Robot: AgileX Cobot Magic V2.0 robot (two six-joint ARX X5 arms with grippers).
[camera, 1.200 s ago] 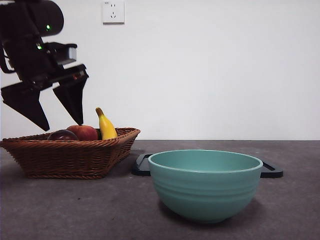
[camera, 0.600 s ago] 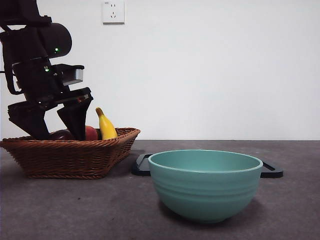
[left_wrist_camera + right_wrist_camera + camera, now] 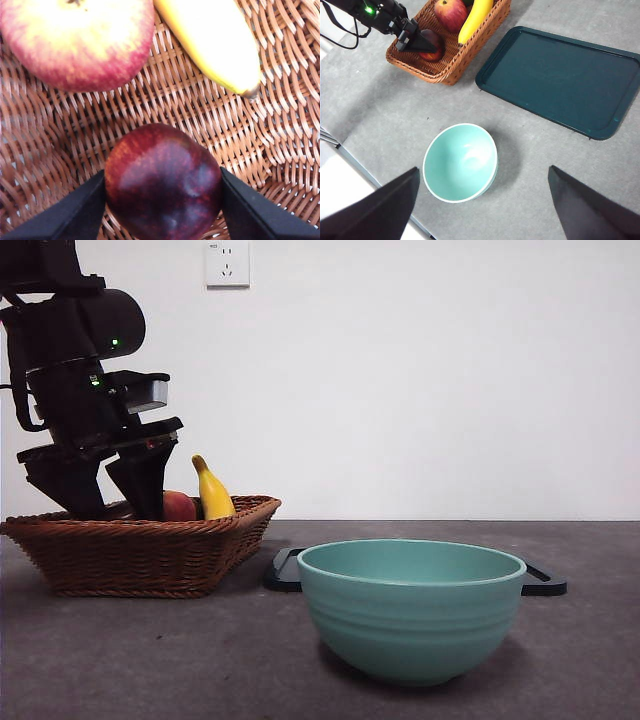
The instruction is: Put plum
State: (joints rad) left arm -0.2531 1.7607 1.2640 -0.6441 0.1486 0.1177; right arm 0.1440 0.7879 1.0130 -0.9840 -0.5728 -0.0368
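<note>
A white wall with a socket stands behind the grey worktop. Largest on the worktop is a dark green tray, which lies far from both end effectors. Next comes a wicker basket, with the left end effector lowered inside it. A teal bowl sits well off to the side of the left end effector and ahead of and lower than the right end effector.

The left arm reaches steeply down into the basket, dark and bulky. Its jaws stand on either side of the plum, each tip touching the skin, so the end effector is pinching the plum, which rests on the basket's weave. Beyond the jaws lie a banana and a red-yellow apple, both apart from the plum.

The right end effector hangs high above the worktop, its jaws spread wide and holding nothing.
</note>
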